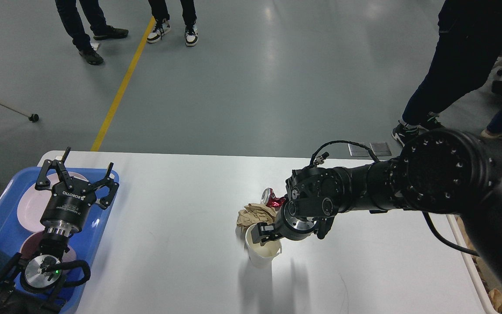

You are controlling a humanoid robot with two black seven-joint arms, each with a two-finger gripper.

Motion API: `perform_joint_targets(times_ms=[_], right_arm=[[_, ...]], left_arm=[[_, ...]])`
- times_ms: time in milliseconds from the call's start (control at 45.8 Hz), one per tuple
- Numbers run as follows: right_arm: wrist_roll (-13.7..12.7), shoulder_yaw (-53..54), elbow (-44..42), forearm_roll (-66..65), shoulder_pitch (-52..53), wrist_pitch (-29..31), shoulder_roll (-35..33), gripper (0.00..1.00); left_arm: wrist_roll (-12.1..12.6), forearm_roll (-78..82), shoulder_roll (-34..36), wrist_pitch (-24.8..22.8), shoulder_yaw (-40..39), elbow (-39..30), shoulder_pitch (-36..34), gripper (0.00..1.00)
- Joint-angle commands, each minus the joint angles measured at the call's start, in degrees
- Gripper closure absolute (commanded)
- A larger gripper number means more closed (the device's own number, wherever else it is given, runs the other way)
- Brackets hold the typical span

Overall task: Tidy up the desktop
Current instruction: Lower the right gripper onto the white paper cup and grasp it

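Right gripper (265,232) is seen low over the rim of a white paper cup (263,253) at mid-table; whether its fingers are spread or closed cannot be told, as only 1 dark finger shows at the rim. Crumpled brown paper (254,213) lies just behind the cup. Left gripper (76,173) hovers over the blue tray (2,218), fingers spread wide, holding nothing. The white table (168,244) fills the lower view.

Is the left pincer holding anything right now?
No, the left pincer is open and empty, hovering above the pink plates in the blue tray.
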Motion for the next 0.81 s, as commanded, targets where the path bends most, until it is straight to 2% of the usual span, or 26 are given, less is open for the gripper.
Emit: perform_joint_targets(times_ms=[0, 109, 218, 306, 437, 502, 786], right_arm=[[0.0, 0.2, -0.8, -0.1, -1.6, -0.9, 0.0, 0.03], [0.0, 0.2, -0.8, 0.1, -1.6, -1.7, 0.0, 0.10], [-0.2, 0.3, -0.8, 0.5, -1.7, -1.7, 0.0, 0.36], [-0.4, 0.3, -0.4, 0.7, -1.6, -1.6, 0.0, 0.63], [-0.5, 0.6, 0.1, 0.8, -1.6, -1.6, 0.0, 0.84], [-0.6, 0.6, 0.8, 0.9, -1.6, -1.6, 0.1, 1.00], [-1.8, 0.5, 1.5, 0.8, -0.6, -0.9, 0.2, 1.00]], left_arm=[[0.0, -0.1, 0.0, 0.0, 0.0, 0.0, 0.0, 0.04], [0.0, -0.1, 0.0, 0.0, 0.0, 0.0, 0.0, 0.04], [0.0, 0.0, 0.0, 0.0, -0.1, 0.0, 0.0, 0.04], [0.0, 0.0, 0.0, 0.0, 0.0, 0.0, 0.0, 0.04], [0.0, 0.0, 0.0, 0.0, 0.0, 0.0, 0.0, 0.04], [0.0, 0.0, 0.0, 0.0, 0.0, 0.0, 0.0, 0.04], [0.0, 0.0, 0.0, 0.0, -0.1, 0.0, 0.0, 0.04]])
